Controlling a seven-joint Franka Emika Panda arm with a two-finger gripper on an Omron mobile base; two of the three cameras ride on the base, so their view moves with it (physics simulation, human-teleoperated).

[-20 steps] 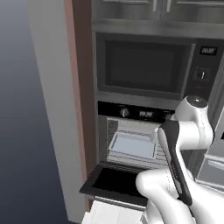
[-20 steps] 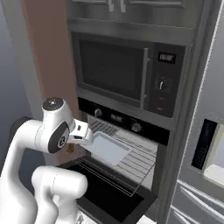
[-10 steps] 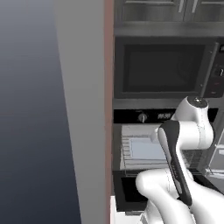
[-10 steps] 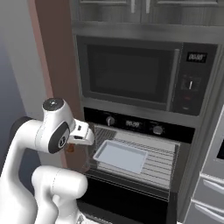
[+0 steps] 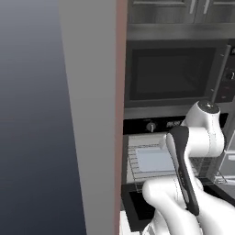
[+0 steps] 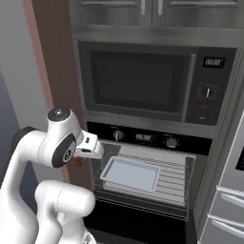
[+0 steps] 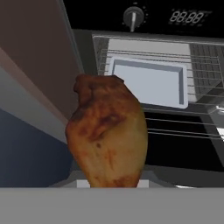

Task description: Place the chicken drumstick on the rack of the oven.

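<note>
A tall kitchen wall of steel-grey cabinetry holds a dark-windowed microwave (image 6: 138,81) above the built-in oven (image 6: 147,143) with its black knob strip and its dark-glass door dropped open. The glossy reddish-brown chicken drumstick (image 7: 109,135) stands upright in the end effector (image 6: 83,155), which is closed on its lower end; its long axis runs along the fingers. The thin wire rack (image 7: 201,70), pulled partly forward and carrying a pale grey flat tray (image 7: 148,81), lies ahead of the drumstick and to its right, well apart, so I judge the coming move to be a reach forward and rightward. The hand view shows the meat against the rack; the right base view gives just a sliver of it beside the oven's left edge.
</note>
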